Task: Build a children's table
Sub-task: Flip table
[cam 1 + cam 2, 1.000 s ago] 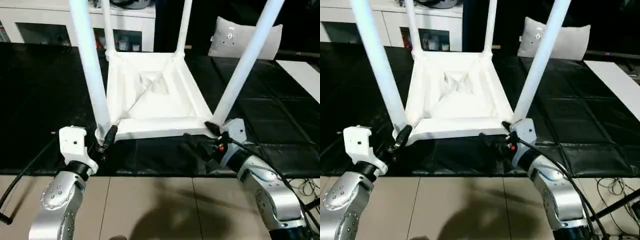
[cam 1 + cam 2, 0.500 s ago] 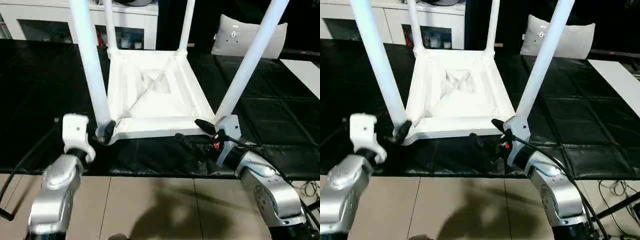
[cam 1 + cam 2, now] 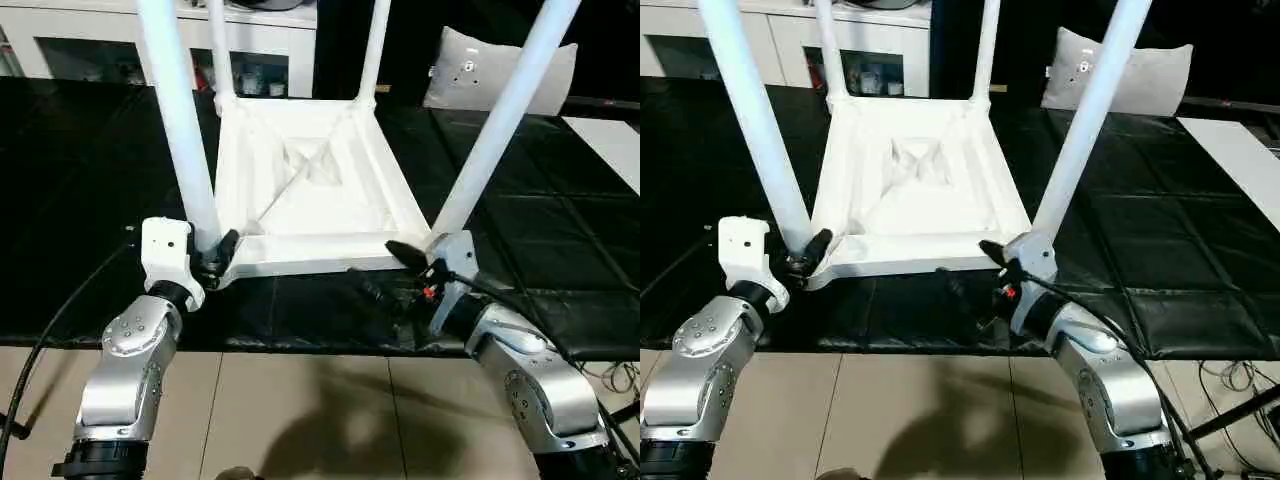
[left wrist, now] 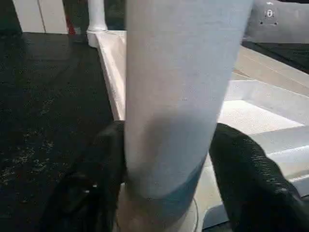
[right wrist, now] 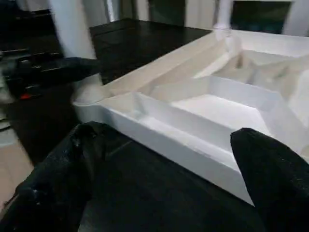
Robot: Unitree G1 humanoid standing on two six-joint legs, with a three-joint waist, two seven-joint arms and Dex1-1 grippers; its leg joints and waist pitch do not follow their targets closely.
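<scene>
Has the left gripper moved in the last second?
Yes. The left gripper has come in toward the near-left leg; its fingers now straddle the leg's base at the tabletop corner.

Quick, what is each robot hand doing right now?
Left hand: fingers around the near-left table leg; grip cannot be told.
Right hand: open, holding nothing.

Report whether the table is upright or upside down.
Upside down: the tabletop lies with its ribbed underside facing up on the black mat, and four legs rise from its corners.
</scene>
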